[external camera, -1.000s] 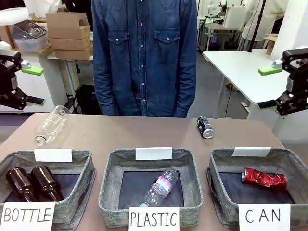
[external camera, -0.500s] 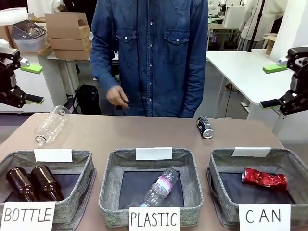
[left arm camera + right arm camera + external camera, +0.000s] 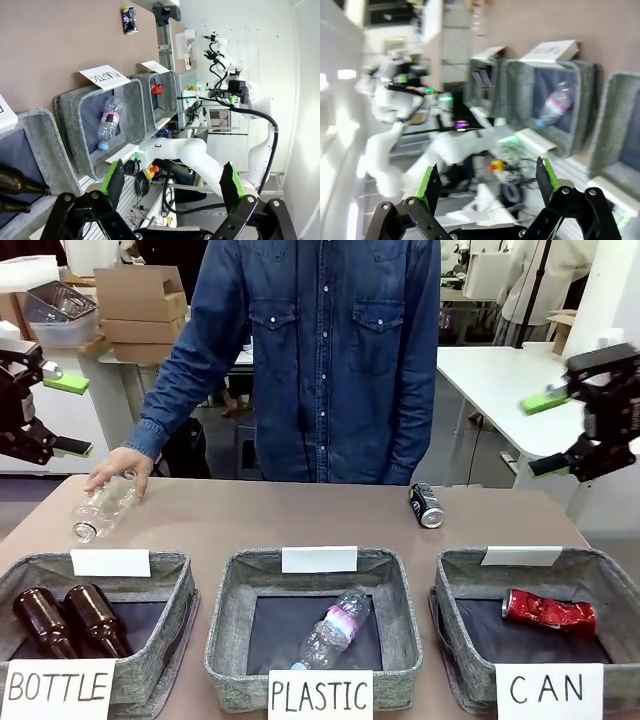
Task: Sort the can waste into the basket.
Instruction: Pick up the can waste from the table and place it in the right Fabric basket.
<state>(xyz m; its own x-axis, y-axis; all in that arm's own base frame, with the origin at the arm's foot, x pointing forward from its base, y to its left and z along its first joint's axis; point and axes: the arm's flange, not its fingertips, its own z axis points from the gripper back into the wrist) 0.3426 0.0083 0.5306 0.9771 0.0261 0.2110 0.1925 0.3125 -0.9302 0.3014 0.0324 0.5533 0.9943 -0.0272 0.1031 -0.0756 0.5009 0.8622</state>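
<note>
A dark can with a silver top [image 3: 426, 505] lies on its side on the brown table, right of centre near the far edge. The crushed red can [image 3: 548, 610] lies inside the grey CAN basket [image 3: 473, 683] at the front right. My right gripper [image 3: 546, 433] hangs open and empty in the air, above and to the right of the dark can. At the far left my left gripper [image 3: 70, 417] is open and empty too, off the table's edge. The left wrist view shows the dark can [image 3: 129, 20] and the red can [image 3: 157, 89] beyond my open left gripper [image 3: 172, 182].
A person in a denim shirt stands at the far side, one hand [image 3: 118, 468] on a clear plastic bottle [image 3: 100, 508] lying at the table's far left. The PLASTIC basket [image 3: 228, 640] holds a clear bottle. The BOTTLE basket [image 3: 160, 660] holds two brown glass bottles.
The person has reached a hand down onto the clear bottle at the left. My right gripper has swung slightly leftward. The left arm and both cans have stayed put.
</note>
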